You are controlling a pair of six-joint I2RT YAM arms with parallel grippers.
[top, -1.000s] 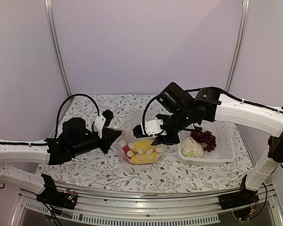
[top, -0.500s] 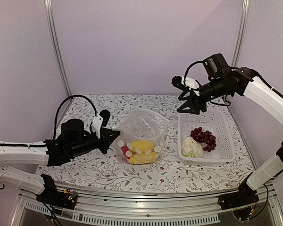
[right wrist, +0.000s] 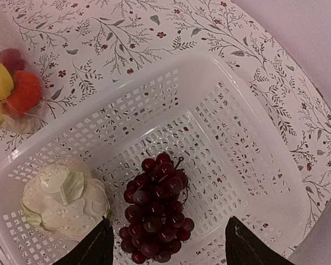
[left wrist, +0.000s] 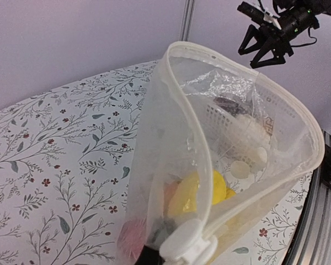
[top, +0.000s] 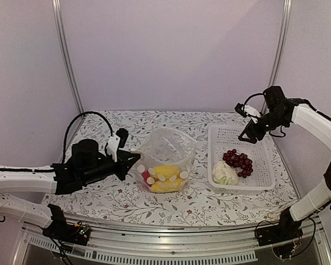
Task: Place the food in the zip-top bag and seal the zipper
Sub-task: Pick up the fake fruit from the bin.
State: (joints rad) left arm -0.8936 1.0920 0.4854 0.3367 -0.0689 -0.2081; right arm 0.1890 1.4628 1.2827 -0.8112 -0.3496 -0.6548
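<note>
The flower-printed table (top: 99, 130) carries everything. On its right side sits a white slotted plastic basket (top: 260, 165), and just left of the basket stands the clear, crinkly zip-top bag (top: 165, 148), upright with its mouth spread wide. The thick pale zipper strip (left wrist: 182, 110) rings that mouth unsealed.

The left claw (top: 133, 160) reaches in low from the left and is pinched narrow on the bag's near-left edge, holding the mouth up; the left wrist view shows its fingers (left wrist: 185, 243) clamped at the rim.

The right claw (top: 251, 138) hangs above the far right part of the basket, spread wide and holding nothing. In its own view the two dark fingertips (right wrist: 94, 248) straddle the lower end of the dark purple-red grape bunch (right wrist: 157, 212), well above it and not touching.

A white cauliflower with pale green leaves (right wrist: 63, 199) lies in the basket just beside the grapes. Yellow pieces (top: 165, 174) and a red piece (top: 149, 176) lie at the bottom of the bag.
</note>
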